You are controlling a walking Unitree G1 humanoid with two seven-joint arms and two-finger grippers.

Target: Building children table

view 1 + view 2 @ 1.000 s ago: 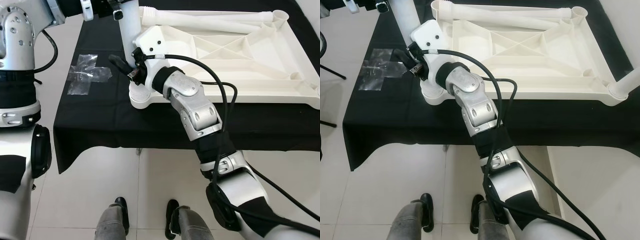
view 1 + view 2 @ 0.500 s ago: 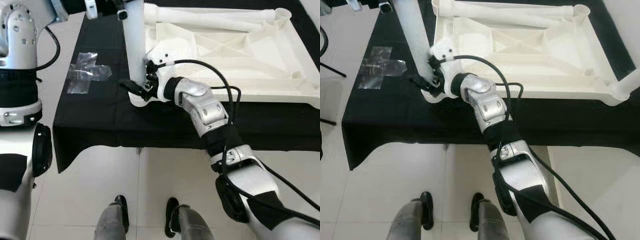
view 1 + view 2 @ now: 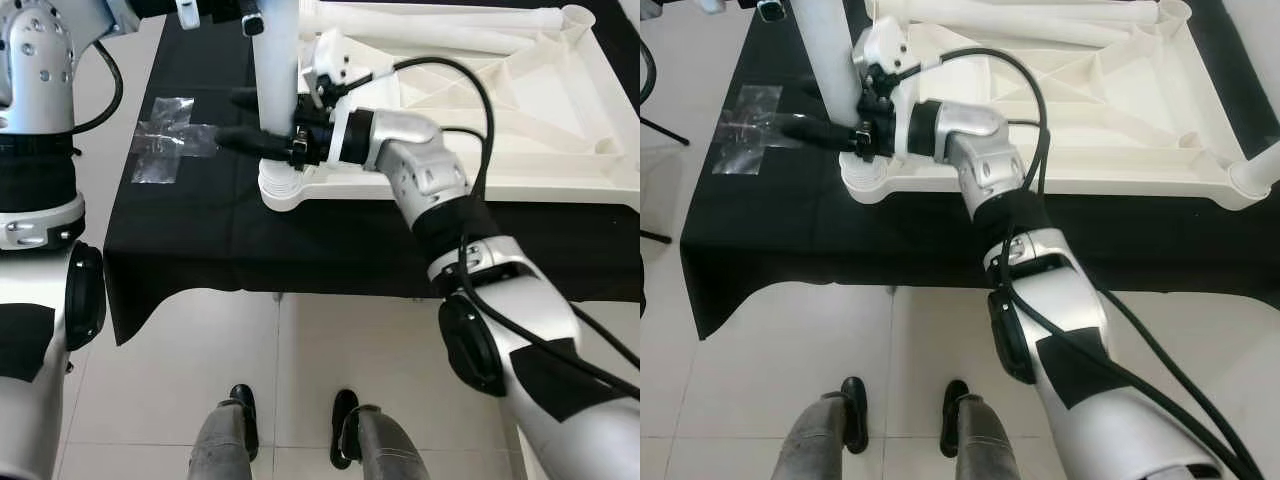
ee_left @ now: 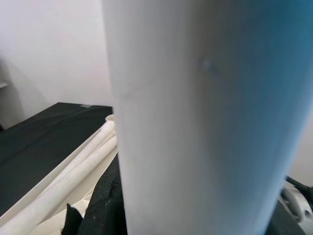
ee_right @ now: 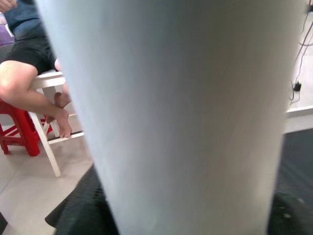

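White table leg [image 3: 277, 90] upright | right end effector [image 3: 243, 120] fingers straddling it | left end effector's state unclear

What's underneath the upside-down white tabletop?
The tabletop lies on a black cloth that drapes over the front edge. Whatever supports the cloth is covered. An upright leg stands in the tabletop's near-left corner socket.

No text, label, brand, number or sign can be read anywhere in these views. The upturned white plastic tabletop [image 3: 480, 110], the upright white plastic leg [image 3: 276, 90] and the black cloth-covered table [image 3: 200, 225] carry no legible markings, and the crossed strips of clear tape stuck on the cloth show no print that can be made out.
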